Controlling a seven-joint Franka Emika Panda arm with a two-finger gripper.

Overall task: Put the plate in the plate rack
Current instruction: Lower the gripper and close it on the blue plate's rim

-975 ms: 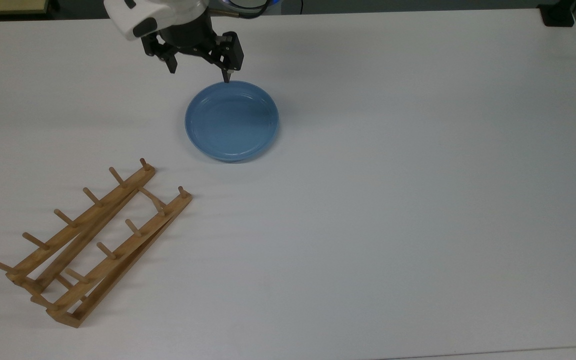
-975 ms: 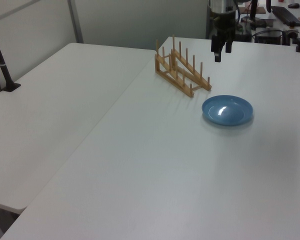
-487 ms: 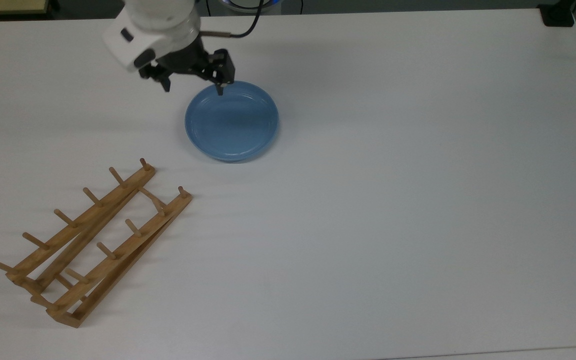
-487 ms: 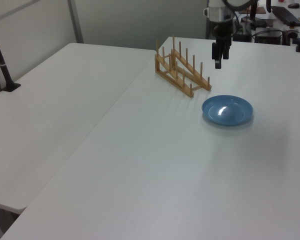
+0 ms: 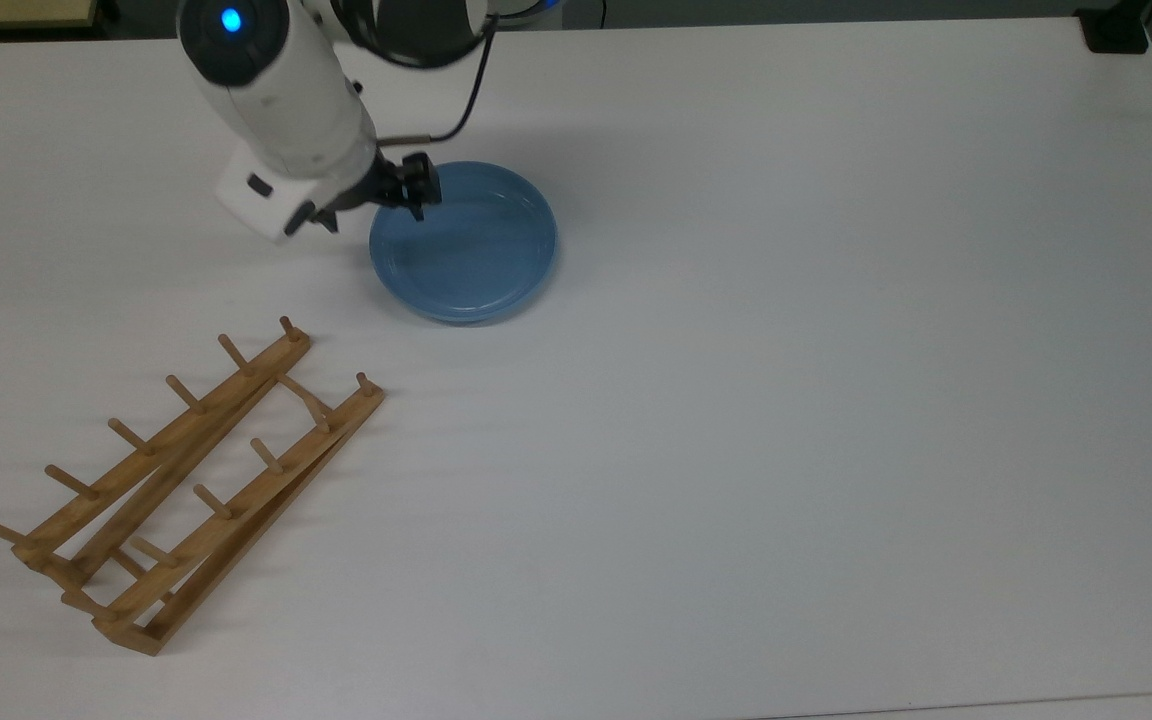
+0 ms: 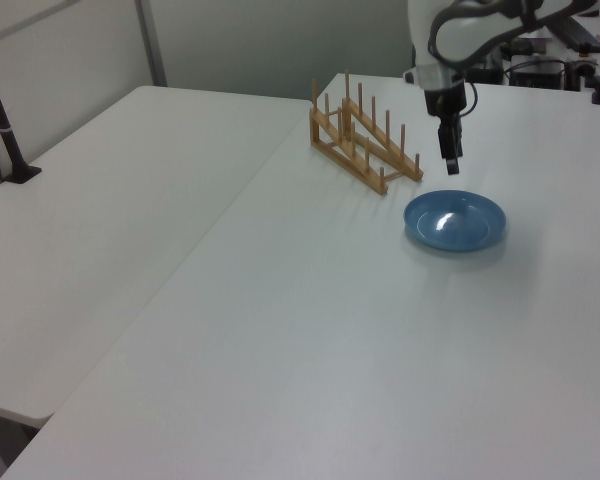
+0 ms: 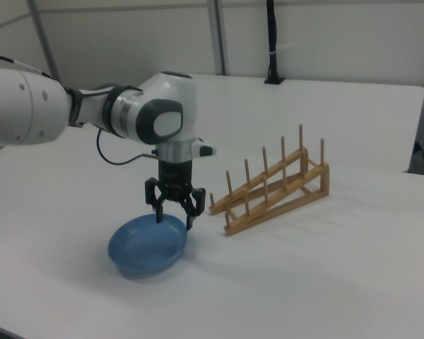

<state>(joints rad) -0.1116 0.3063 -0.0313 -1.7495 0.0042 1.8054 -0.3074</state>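
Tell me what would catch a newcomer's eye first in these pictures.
The glossy blue plate lying flat on the white table, with the open gripper poised over its rim on the side facing the rack. Then the empty wooden plate rack near the top view's lower left corner, apart from the plate.

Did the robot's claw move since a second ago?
Yes. In the top view the gripper has slid toward the top view's left and down along the plate rim, nearer the plate rack.

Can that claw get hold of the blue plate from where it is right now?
Probably yes. The gripper hangs open just above the plate's rim, on the side toward the rack. The plate lies flat on the bare table with nothing around or over it, and the rack stands well apart.
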